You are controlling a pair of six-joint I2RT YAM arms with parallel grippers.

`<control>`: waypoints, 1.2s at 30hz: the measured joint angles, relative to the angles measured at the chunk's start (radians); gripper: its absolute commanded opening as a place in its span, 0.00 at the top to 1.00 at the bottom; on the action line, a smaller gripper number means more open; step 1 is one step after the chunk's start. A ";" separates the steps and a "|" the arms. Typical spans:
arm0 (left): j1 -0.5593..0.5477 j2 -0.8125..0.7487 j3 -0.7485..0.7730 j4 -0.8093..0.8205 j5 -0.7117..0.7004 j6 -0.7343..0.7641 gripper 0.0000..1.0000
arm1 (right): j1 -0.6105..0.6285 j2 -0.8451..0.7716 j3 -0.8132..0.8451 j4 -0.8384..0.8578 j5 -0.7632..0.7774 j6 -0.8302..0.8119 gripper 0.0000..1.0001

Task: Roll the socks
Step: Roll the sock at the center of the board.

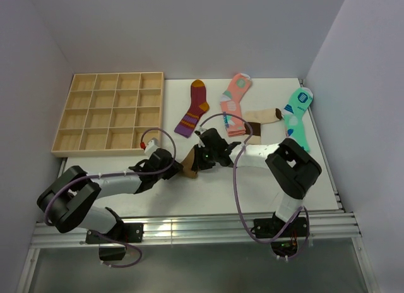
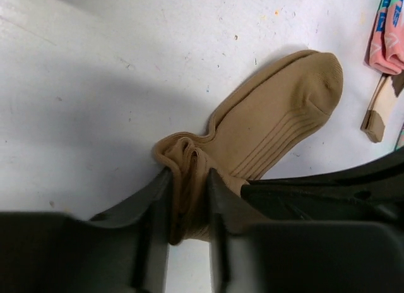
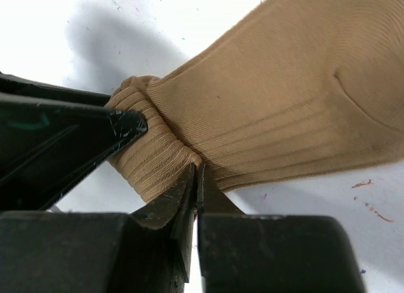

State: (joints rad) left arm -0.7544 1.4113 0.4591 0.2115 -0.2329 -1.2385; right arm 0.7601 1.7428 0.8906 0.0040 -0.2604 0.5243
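Note:
The plain brown sock (image 1: 189, 167) lies on the white table between my two grippers, its foot flat (image 2: 278, 116) and its cuff end rolled into a small wad. My left gripper (image 2: 189, 176) is shut on that rolled wad, one finger on each side of it. My right gripper (image 3: 196, 174) is shut, its tips pressed against the sock's edge where the roll meets the flat part (image 3: 284, 103); no cloth shows between them. The beige sock (image 1: 262, 116) with the dark brown toe lies flat at the back right, apart from both grippers.
A wooden compartment tray (image 1: 110, 113) stands at the back left. A maroon striped sock (image 1: 194, 110), a pink patterned sock (image 1: 235, 103) and a mint-green sock (image 1: 298, 116) lie along the back of the table. The right arm (image 2: 328, 198) crosses close beside the left gripper.

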 measured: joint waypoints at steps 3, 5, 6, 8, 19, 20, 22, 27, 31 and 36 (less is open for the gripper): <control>0.000 0.010 0.021 -0.018 0.001 0.012 0.79 | 0.024 -0.027 -0.017 0.006 0.039 -0.024 0.78; 0.000 0.014 0.037 -0.038 0.005 0.023 0.80 | 0.048 -0.062 -0.048 0.022 0.080 -0.049 0.69; 0.000 0.015 0.044 -0.052 0.010 0.028 0.80 | 0.057 -0.077 -0.061 0.027 0.095 -0.058 0.67; -0.004 0.015 0.057 -0.076 0.018 0.042 0.80 | 0.083 -0.124 -0.103 0.051 0.140 -0.082 0.61; -0.009 0.014 0.101 -0.169 0.023 0.073 0.81 | 0.237 -0.341 -0.207 0.138 0.271 -0.213 0.43; -0.009 0.014 0.103 -0.172 0.023 0.075 0.80 | 0.249 -0.341 -0.207 0.143 0.278 -0.223 0.43; -0.009 0.014 0.103 -0.174 0.023 0.075 0.81 | 0.268 -0.333 -0.207 0.145 0.292 -0.238 0.43; -0.010 0.013 0.103 -0.178 0.022 0.075 0.81 | 0.299 -0.278 -0.198 0.151 0.330 -0.276 0.43; -0.011 0.013 0.103 -0.178 0.021 0.076 0.81 | 0.310 -0.233 -0.183 0.151 0.356 -0.299 0.43; -0.011 0.013 0.103 -0.179 0.021 0.076 0.81 | 0.321 -0.190 -0.164 0.152 0.393 -0.324 0.44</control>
State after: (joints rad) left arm -0.7654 1.4239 0.5617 0.0330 -0.2115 -1.1629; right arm 1.0813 1.5528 0.7269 0.1562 0.1326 0.2001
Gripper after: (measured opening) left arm 0.242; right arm 0.565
